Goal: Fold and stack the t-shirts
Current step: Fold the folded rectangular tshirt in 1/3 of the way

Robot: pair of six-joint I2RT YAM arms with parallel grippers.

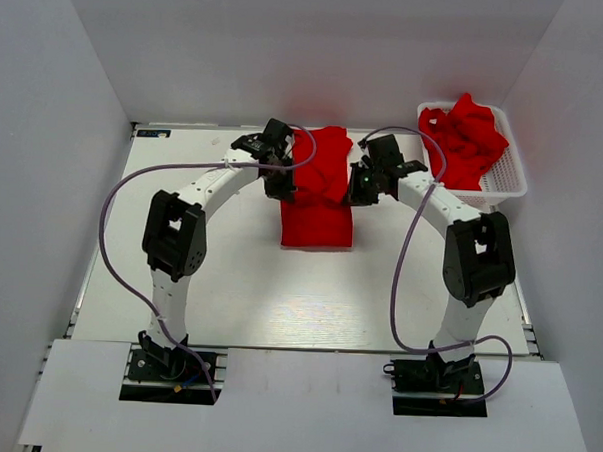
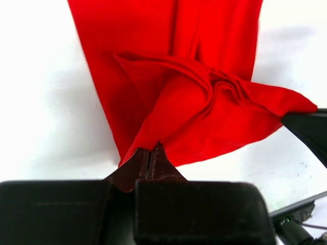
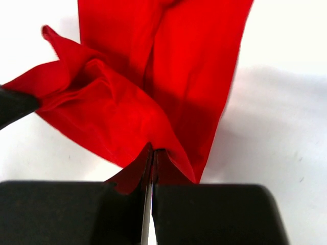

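The left jaws are clamped on one lifted edge of the shirt (image 2: 173, 117), the right jaws on the opposite edge, each by a thin pinch. The shirt lies on the counter (image 1: 278, 305), well apart from the basket (image 1: 506, 183), its gripped end raised and bunched. If one side leads, the fold will likely skew. The slack wrinkles could get pressed in, or an edge could slip free. How deep the cloth sits in the jaws is hidden, and the red heap (image 1: 471, 133) in the basket cannot be counted.
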